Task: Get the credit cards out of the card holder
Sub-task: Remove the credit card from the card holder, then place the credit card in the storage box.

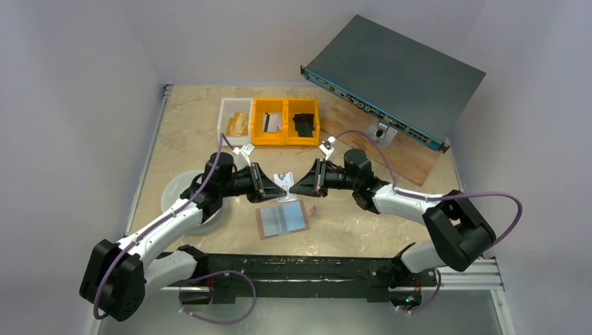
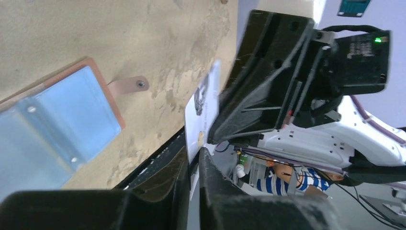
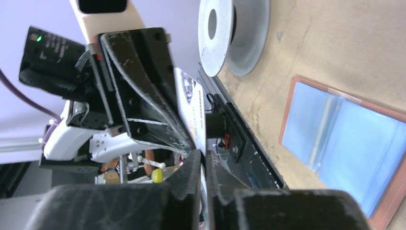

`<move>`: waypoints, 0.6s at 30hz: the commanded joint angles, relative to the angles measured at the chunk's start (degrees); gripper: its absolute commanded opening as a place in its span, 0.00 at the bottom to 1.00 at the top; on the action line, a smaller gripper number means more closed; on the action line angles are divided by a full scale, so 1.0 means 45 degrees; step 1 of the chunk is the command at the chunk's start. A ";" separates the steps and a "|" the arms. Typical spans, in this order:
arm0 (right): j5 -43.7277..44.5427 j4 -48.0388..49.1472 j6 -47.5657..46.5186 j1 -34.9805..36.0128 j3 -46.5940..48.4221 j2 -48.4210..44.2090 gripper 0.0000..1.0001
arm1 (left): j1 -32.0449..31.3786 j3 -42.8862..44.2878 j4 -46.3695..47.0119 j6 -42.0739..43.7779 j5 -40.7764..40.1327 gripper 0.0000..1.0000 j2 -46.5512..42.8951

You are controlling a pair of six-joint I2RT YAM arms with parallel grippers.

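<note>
The card holder (image 1: 281, 218) lies open and flat on the table, pinkish-tan rim, pale blue inner faces up. It also shows in the left wrist view (image 2: 72, 120) and the right wrist view (image 3: 344, 143). A pale credit card (image 1: 283, 180) with dark print is held on edge above the table, behind the holder. My left gripper (image 1: 271, 183) is shut on its left end (image 2: 203, 108), and my right gripper (image 1: 299, 183) is shut on its right end (image 3: 188, 103). In each wrist view the card sits between the gripper's fingertips (image 2: 193, 153) (image 3: 203, 155).
Two yellow bins (image 1: 285, 120) and a white bin (image 1: 234, 117) stand at the back; a black flat piece (image 1: 304, 124) lies in the right yellow bin. A grey box (image 1: 394, 77) rests on a wooden board (image 1: 391, 150) at the back right. A white round disc (image 1: 183, 199) lies at left.
</note>
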 commanded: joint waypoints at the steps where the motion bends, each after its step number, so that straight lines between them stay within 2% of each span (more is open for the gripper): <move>1: -0.0043 -0.0101 -0.0336 -0.0013 0.0041 -0.0467 0.07 | 0.0107 -0.0059 0.1332 -0.0435 0.0418 0.00 0.0096; 2: 0.0150 -0.0641 -0.0597 -0.0008 0.0139 -0.0558 0.16 | 0.0103 -0.0017 0.1256 -0.0415 0.0383 0.00 0.0089; 6: 0.1183 -0.2872 -0.1912 -0.0006 0.0615 -0.1137 0.61 | 0.0102 0.0546 0.0098 0.0190 -0.0413 0.00 -0.0023; 8: 0.1530 -0.3638 -0.2243 -0.0014 0.0761 -0.1483 0.76 | 0.0102 0.1197 -0.1421 0.0695 -0.1200 0.00 -0.0010; 12: 0.2562 -0.5257 -0.2979 -0.0015 0.1201 -0.2313 0.89 | 0.0219 0.2825 -0.3104 0.1719 -0.3243 0.00 0.0414; 18: 0.3089 -0.6613 -0.3492 -0.0018 0.1416 -0.3385 0.92 | 0.0947 0.6345 -0.5016 0.3311 -0.5407 0.00 0.2841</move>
